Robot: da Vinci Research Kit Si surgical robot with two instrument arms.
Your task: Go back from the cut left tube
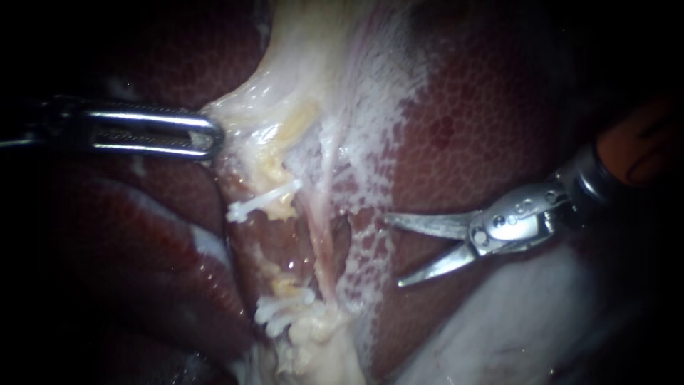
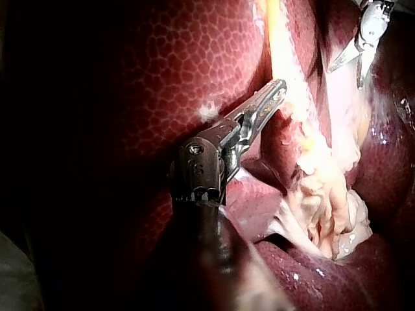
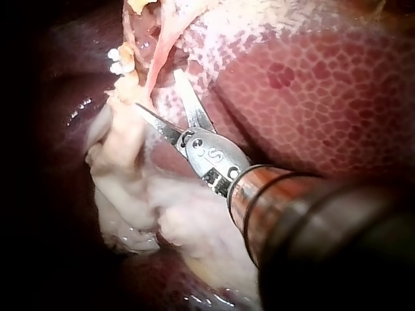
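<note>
Just ahead of the hand of your right instrument [image 1: 395,249], a slim silver shaft ending in two scissor blades, lies the site you are leaving. The hand is apart: both blades stand spread with nothing caught between them, and they rest over the dark red, mottled liver [image 1: 484,128] and its lacy white covering.

Beyond the blade tips, the left tube [image 1: 286,286], a yellowish-white strand, looks divided. A single white plastic clip [image 1: 262,201] sits out past the upper blade's tip. A cluster of white clips [image 1: 283,311] sits out past the lower blade's tip. Between them only reddish bed and yellow scraps show, with no whole strand. So I judge the cut itself done.

The thin pink right tube [image 1: 324,246] runs unbroken between that gap and your blades, and it is the nearest thing to the tips. In the endoscope view a strip of white lace separates the tips from it. The right wrist view shows the blades close beside it.

So the retreat looks only partly made. The hand is off the left tube but near the tubes, and it is open. What is left, as I read it, is to draw it back along its own shaft, well apart from the clips.

The hand of your left instrument [image 1: 210,135], a slotted steel grasper, is clamped on the edge of the pale tissue [image 1: 299,78] and tents it taut.
</note>
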